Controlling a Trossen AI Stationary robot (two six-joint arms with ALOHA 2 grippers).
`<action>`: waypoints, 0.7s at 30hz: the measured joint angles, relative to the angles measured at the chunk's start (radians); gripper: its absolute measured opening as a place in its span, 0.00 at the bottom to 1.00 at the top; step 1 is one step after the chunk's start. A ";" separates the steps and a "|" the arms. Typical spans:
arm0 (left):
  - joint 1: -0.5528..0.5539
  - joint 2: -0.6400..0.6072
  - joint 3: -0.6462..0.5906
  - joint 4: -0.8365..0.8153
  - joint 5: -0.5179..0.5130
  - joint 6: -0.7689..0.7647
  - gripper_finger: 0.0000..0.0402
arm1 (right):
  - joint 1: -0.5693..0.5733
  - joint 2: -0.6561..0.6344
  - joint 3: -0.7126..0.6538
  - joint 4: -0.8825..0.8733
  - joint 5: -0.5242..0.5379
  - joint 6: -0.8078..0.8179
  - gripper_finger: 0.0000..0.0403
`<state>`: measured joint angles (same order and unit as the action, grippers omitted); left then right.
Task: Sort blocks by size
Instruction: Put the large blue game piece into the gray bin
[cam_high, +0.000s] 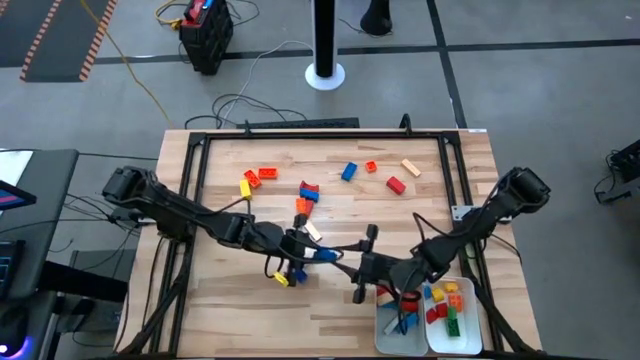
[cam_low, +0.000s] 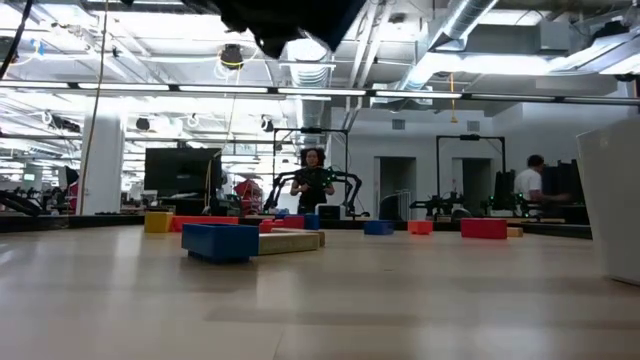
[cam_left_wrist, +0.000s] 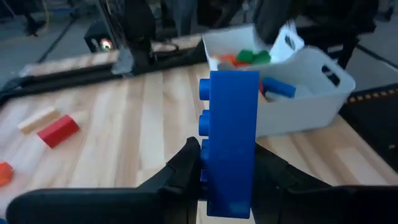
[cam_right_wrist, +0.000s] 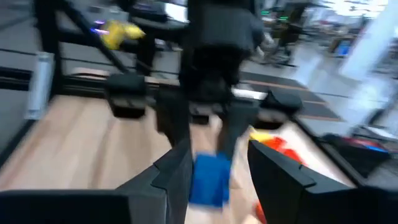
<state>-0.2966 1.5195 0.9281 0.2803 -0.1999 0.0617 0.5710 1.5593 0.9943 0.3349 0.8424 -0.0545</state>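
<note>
My left gripper (cam_high: 315, 252) hangs over the middle of the table, shut on a long blue block (cam_left_wrist: 229, 137). My right gripper (cam_high: 357, 268) stands open just to its right, facing it. In the right wrist view the blue block (cam_right_wrist: 208, 179) shows ahead of those open fingers, and I see no touch. Loose blocks lie flat on the wood: red (cam_high: 395, 185), tan (cam_high: 410, 168), blue (cam_high: 349, 171), orange (cam_high: 302, 207), yellow (cam_high: 245, 188) and others. More blocks lie in two white trays (cam_high: 392, 335) (cam_high: 478, 325) at the near right. My left gripper pinches the long blue block between its two fingers (cam_left_wrist: 186, 167), one on the studded face (cam_left_wrist: 204, 163) and one on the opposite face, near the block's left end. The fingers come nearly level from the table's left. The block points out from the fingers toward my right gripper, lifted clear of the table.
A blue block (cam_low: 220, 241) and a tan block (cam_low: 292, 241) lie on the table under my left arm, with a yellow one (cam_high: 282, 280) beside them. A black frame (cam_high: 300, 130) runs around the tabletop. The wood toward the near left is bare. People move in the room behind.
</note>
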 joint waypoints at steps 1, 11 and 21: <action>-0.002 0.016 -0.002 0.016 0.002 0.000 0.23 | -0.011 0.000 0.000 0.003 -0.041 0.000 0.46; -0.002 0.073 -0.002 0.157 -0.014 0.011 0.23 | -0.066 0.000 0.000 0.010 -0.163 0.001 0.65; -0.001 0.073 -0.002 0.229 -0.055 0.023 0.23 | -0.062 0.000 0.000 0.003 -0.166 0.001 0.67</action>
<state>-0.2974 1.5924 0.9264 0.5097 -0.2549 0.0843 0.5091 1.5597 0.9943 0.3382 0.6765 -0.0532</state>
